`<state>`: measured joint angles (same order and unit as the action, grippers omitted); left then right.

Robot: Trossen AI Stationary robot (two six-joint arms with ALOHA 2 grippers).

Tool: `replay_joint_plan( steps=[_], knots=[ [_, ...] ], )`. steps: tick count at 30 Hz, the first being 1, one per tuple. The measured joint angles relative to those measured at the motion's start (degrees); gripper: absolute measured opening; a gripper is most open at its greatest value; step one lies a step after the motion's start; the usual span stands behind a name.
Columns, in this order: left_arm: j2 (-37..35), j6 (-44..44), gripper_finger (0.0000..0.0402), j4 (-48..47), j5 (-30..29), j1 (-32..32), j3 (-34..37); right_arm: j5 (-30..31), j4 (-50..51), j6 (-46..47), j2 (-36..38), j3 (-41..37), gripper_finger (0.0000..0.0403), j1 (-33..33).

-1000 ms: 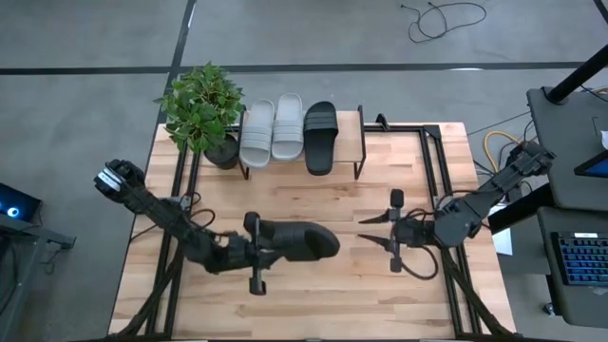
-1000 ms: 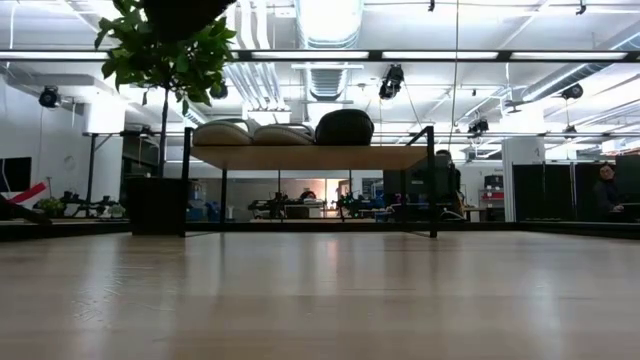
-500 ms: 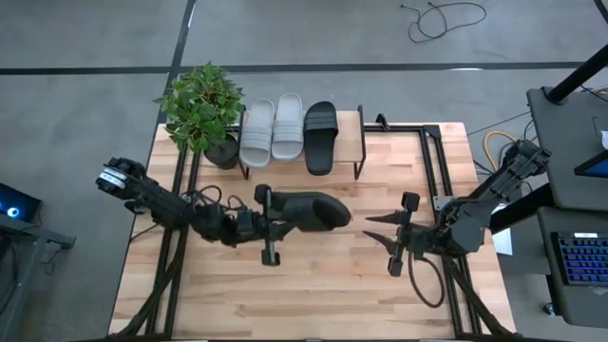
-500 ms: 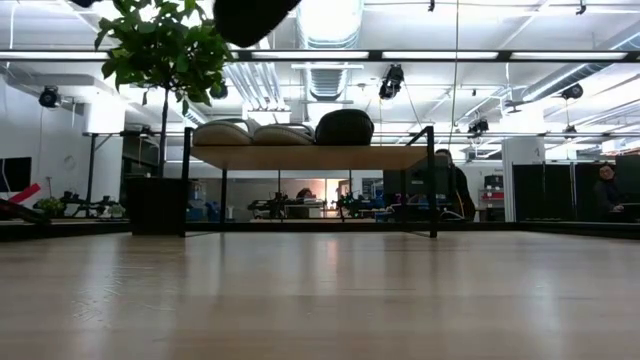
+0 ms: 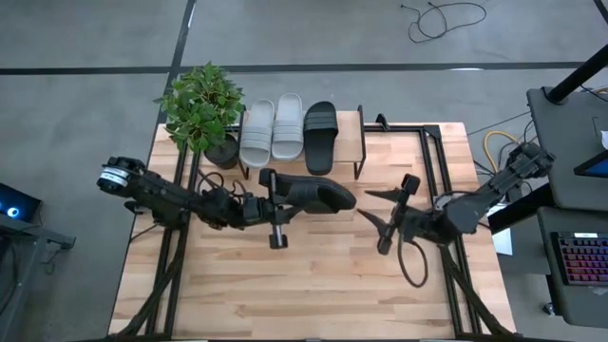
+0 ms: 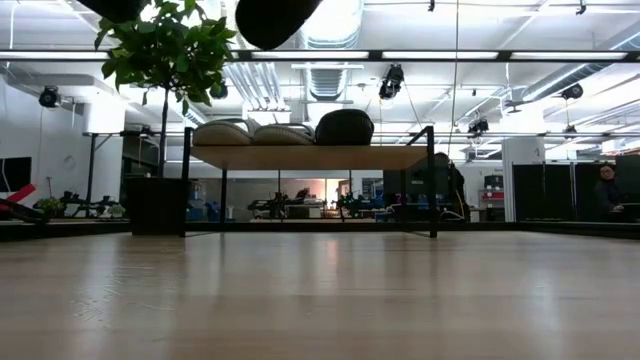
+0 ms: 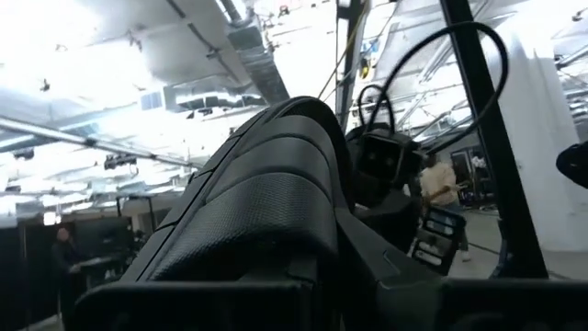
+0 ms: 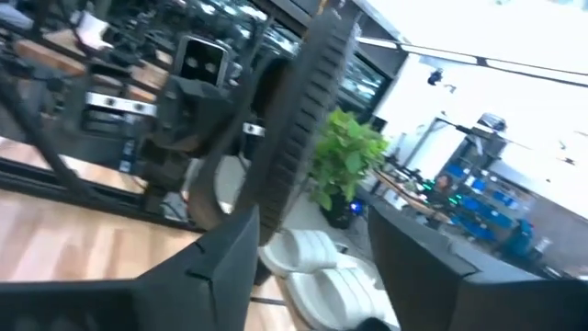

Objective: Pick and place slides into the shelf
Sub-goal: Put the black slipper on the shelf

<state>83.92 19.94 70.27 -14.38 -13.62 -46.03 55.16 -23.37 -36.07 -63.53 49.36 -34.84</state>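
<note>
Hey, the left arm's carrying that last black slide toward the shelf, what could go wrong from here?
The left pincer holds the black slide by one end, lifted off the table, so it could twist or slip loose. The shelf has only a narrow bare strip beside the black slide already on it, so the new one may bump that neighbour or overhang the edge. The open right pincer waits close by; the arms could brush.

Grey concrete floor (image 5: 95, 57), bright ceiling lights (image 6: 330, 18), exposed ducts (image 6: 248, 85)
</note>
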Motion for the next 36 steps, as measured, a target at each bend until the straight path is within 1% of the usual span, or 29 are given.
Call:
replay_joint_plan(
  steps=[3, 6, 9, 11, 13, 16, 23, 26, 32, 34, 36],
  knots=[
    [0.1, 0.4, 0.0, 0.0, 1.9, 1.1, -0.5, -0.4, -0.8, 0.0, 0.0, 0.0, 0.0223, 2.9],
    [0.1, 1.9, 0.0, 0.3, 2.0, 2.2, -0.8, -4.0, -1.9, 0.0, 0.2, 0.0, 0.0236, 5.4],
    [0.1, 4.6, 0.0, 0.7, 3.4, 2.9, -0.8, -8.8, -3.9, -0.3, 0.4, 0.0, 0.0239, 6.9],
    [0.1, 4.9, 0.0, 0.9, 4.8, 3.3, -0.8, -9.9, -4.5, -0.5, 0.5, 0.0, 0.0239, 8.0],
    [0.1, 6.1, 0.0, 1.7, 4.8, 3.6, -0.8, -10.1, -4.4, 0.1, 1.0, 0.0, 0.0238, 8.9],
    [0.1, 9.0, 0.0, 1.7, 4.8, 4.0, -0.8, -10.1, -4.0, 1.4, 1.4, 0.0, 0.0239, 9.1],
    [0.1, 9.5, 0.0, 1.7, 5.5, 4.1, -0.8, -10.5, -3.8, 3.1, 1.6, 0.0, 0.0238, 8.7],
    [-0.4, 11.7, 0.0, 1.3, 5.5, 4.1, -0.6, -10.9, -3.2, 4.2, 1.8, 0.0, 0.0239, 7.7],
    [-1.5, 12.2, 0.0, 1.4, 5.1, 4.2, -0.5, -18.5, -0.3, 9.4, 4.3, 0.0, 0.0241, 6.7],
    [-1.5, 12.0, 0.0, 1.0, 5.6, 4.1, -0.6, -19.5, 0.0, 9.7, 4.7, 0.0, 0.0245, 7.0],
    [-1.0, 11.4, 0.0, 0.8, 7.5, 4.1, -0.8, -19.6, 0.2, 9.1, 4.6, 0.0, 0.0249, 7.3]
  ],
)
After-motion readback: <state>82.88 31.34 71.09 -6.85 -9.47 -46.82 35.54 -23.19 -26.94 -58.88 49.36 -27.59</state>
